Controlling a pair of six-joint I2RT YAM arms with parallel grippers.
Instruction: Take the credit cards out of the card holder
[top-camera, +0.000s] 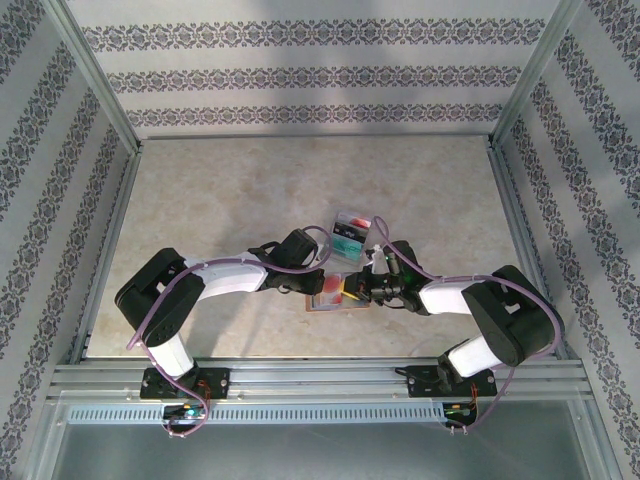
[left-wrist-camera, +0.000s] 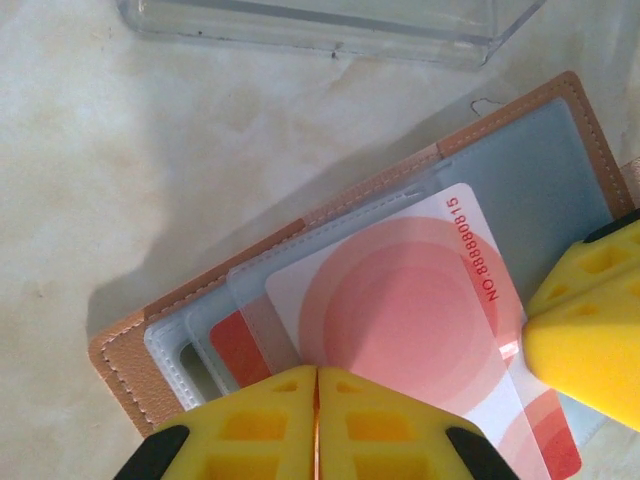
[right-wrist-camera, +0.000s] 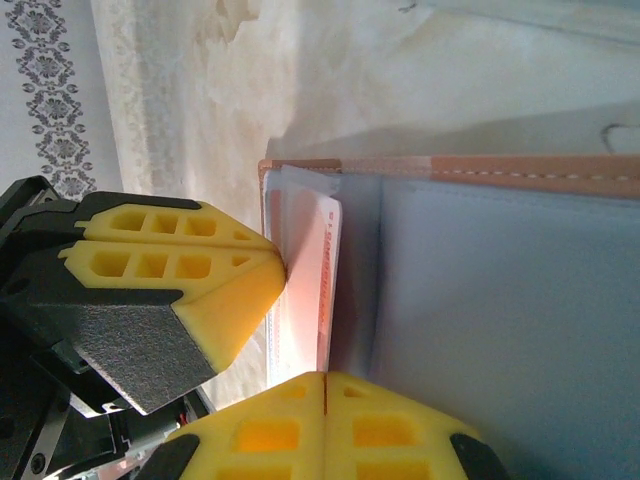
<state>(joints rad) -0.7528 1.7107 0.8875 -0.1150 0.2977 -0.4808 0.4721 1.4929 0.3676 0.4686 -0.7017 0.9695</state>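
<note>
Red card (left-wrist-camera: 400, 310) was seen protruding from card holder (left-wrist-camera: 560, 170).
Judged thin, stiff, slick; exposed edge favoured for pinching. Left gripper (left-wrist-camera: 318, 425), right gripper (right-wrist-camera: 325, 425) were shut; hold unconfirmed.

Beige marbled tabletop (top-camera: 250, 200) inside 3 floral-striped walls (top-camera: 300, 80), aluminium frame rails (top-camera: 320, 375).

Counted: one card holder (left-wrist-camera: 556, 165), one clear tray (left-wrist-camera: 300, 30), two grippers: left gripper (left-wrist-camera: 317, 395), right gripper (right-wrist-camera: 323, 395). At least one red-and-white card (left-wrist-camera: 400, 310) is seen in the holder; the tray's contents are too small to count.
</note>
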